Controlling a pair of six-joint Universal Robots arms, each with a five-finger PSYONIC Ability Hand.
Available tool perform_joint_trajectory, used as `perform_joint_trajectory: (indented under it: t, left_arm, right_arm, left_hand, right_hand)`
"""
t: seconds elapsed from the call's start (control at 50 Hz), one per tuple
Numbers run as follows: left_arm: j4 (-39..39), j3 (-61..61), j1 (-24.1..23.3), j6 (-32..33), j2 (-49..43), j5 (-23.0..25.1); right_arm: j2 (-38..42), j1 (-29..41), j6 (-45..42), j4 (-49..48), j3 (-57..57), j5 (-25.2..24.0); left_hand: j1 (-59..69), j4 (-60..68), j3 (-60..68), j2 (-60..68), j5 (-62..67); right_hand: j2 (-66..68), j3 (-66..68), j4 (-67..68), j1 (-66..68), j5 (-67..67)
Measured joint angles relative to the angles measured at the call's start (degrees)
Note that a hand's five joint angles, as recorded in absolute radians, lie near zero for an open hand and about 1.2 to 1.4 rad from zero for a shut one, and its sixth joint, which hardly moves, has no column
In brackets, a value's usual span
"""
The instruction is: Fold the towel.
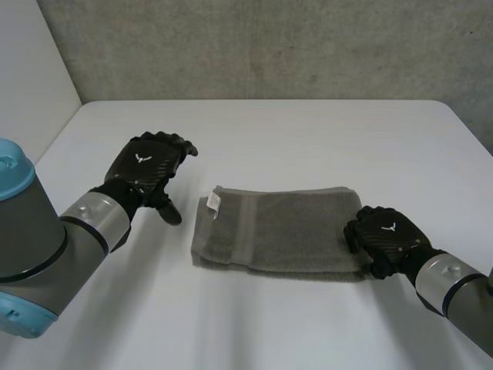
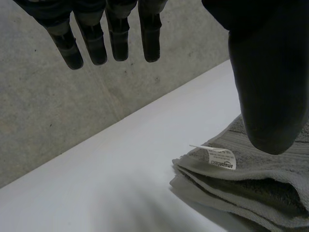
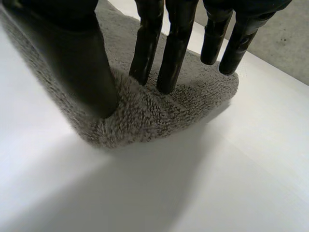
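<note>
Head view: one grey towel (image 1: 277, 227) lies folded into a long block in the middle of the white table (image 1: 308, 131), with one white label (image 1: 213, 202) at the end nearer the left hand (image 1: 146, 169). That hand hovers beside it, apart from the cloth, while the right hand (image 1: 385, 235) sits on the opposite end.

Left wrist view adds the stacked layers under the label, and shows the left hand's fingers (image 2: 118, 38) straight, apart from the thumb, holding nothing.

Right wrist view shows the right hand's thumb and two fingers (image 3: 145, 53) sunk into the fluffy pile, pinching the towel's end.
</note>
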Motion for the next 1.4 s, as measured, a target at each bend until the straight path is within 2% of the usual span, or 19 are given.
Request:
perform_joint_trajectory:
  t: [0.08, 0.14, 0.18, 0.32, 0.44, 0.58, 0.7, 0.78, 0.9, 1.1, 1.4]
  left_arm:
    - [0.02, -0.22, 0.07, -0.01, -0.12, 0.0]
    - [0.09, -0.39, 0.12, 0.01, -0.16, 0.0]
    - [0.14, -0.43, 0.12, 0.0, -0.17, 0.0]
    - [0.22, -0.46, 0.14, 0.01, -0.15, 0.0]
    - [0.24, -0.42, 0.31, 0.02, 0.07, -0.06]
    - [0.18, -0.46, 0.93, -0.04, 1.0, -0.25]
    - [0.2, -0.65, 2.28, -0.23, 2.33, -0.61]
    - [0.23, -0.75, 3.42, -0.58, 3.28, -0.81]
    - [0.23, -0.75, 4.95, -2.22, 4.37, -0.83]
    - [0.24, -0.47, 6.08, -3.86, 4.83, -0.73]
    - [1.18, -0.62, 6.0, -3.79, 4.88, -0.87]
  right_arm:
    - [1.59, -0.02, 0.01, -1.87, -0.12, 1.25]
    - [2.37, -0.18, -0.02, -2.62, -0.11, 2.27]
    - [2.49, -0.27, -0.04, -2.72, -0.12, 2.59]
    - [0.7, -0.14, -0.06, -1.64, -2.2, 2.8]
    - [-1.97, 2.32, 0.01, 2.15, -9.25, 2.01]
    - [-0.11, 13.62, -0.98, 8.97, -21.64, -0.53]
    - [7.0, 25.68, -4.06, 12.09, -31.19, -0.43]
    - [12.48, 30.98, -5.0, 12.28, -35.27, 0.27]
    - [20.62, 35.17, -5.08, 11.93, -40.13, 1.61]
    - [28.49, 37.27, -2.2, 10.14, -45.99, 3.57]
    - [25.96, 37.23, 5.76, 6.55, -47.88, 3.39]
  left_hand:
    - [0.0, 0.0, 0.0, 0.0, 0.0]
    - [0.0, 0.0, 0.0, 0.0, 0.0]
    - [0.0, 0.0, 0.0, 0.0, 0.0]
    - [0.0, 0.0, 0.0, 0.0, 0.0]
    - [0.0, 0.0, 0.0, 0.0, 0.0]
    - [0.0, 0.0, 0.0, 0.0, 0.0]
    - [0.0, 0.0, 0.0, -0.01, -0.04]
    - [-0.3, 0.0, 0.0, -0.04, -0.11]
    - [-0.3, 0.0, 0.0, -0.06, -0.11]
    - [-0.3, 0.0, 0.0, -0.08, -0.11]
    - [-0.3, 0.0, 0.0, -0.08, -0.11]
  right_hand:
    - [7.51, 0.0, 0.0, 8.03, 7.58]
    - [17.97, 0.0, 0.0, 18.3, 18.55]
    - [19.57, 0.0, 0.0, 19.73, 21.41]
    - [19.57, 0.0, 0.0, 19.74, 21.58]
    - [19.53, 0.0, 0.0, 20.0, 21.64]
    - [19.53, 0.0, 0.0, 20.0, 21.75]
    - [19.53, 0.0, 0.0, 20.0, 21.75]
    - [19.53, 0.0, 0.0, 20.0, 21.76]
    - [19.53, 0.0, 0.0, 20.0, 21.76]
    - [19.53, 0.0, 0.0, 20.17, 22.27]
    - [19.53, 0.0, 0.0, 20.24, 22.27]
